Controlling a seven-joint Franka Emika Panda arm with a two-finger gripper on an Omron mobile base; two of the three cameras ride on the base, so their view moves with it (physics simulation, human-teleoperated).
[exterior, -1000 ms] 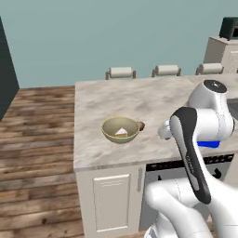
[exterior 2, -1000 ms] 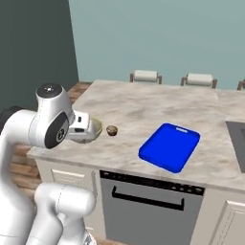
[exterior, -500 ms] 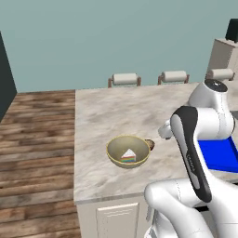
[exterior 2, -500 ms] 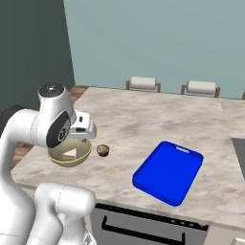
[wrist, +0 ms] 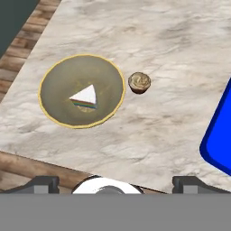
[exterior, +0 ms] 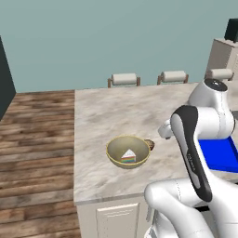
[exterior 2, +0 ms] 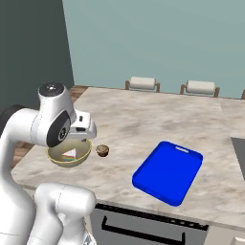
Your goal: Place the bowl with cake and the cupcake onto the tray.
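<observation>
Kitchen with a teal wall and wood plank floor; marble island counter (exterior 2: 143, 119) carrying everything, stool backs (exterior 2: 142, 83) lining its far edge; using the bowl with cake (wrist: 81, 90) as the landmark; it's sitting near the counter's front-left corner, white wedge with coloured layers lying inside; in the right base view the arm's hand is covering part of the bowl's rim (exterior 2: 60, 160); cupcake (wrist: 139, 82) is standing just beside the bowl on the tray side, not touching in the hand view; in the left base view it's half hidden behind the bowl rim (exterior: 149, 144); blue tray (exterior 2: 168, 171) is lying well apart from the bowl, past the cupcake, nothing on it; the arm is blocking most of it in the left base view, and the hand view is cutting it off at the frame edge (wrist: 220, 135); gripper (wrist: 115, 184) is hovering above the counter's front edge near the bowl, jaws spread wide and holding nothing, only the fingertips (wrist: 43, 183) showing; open marble between cupcake and tray, more bare counter beyond the bowl toward the stools.
</observation>
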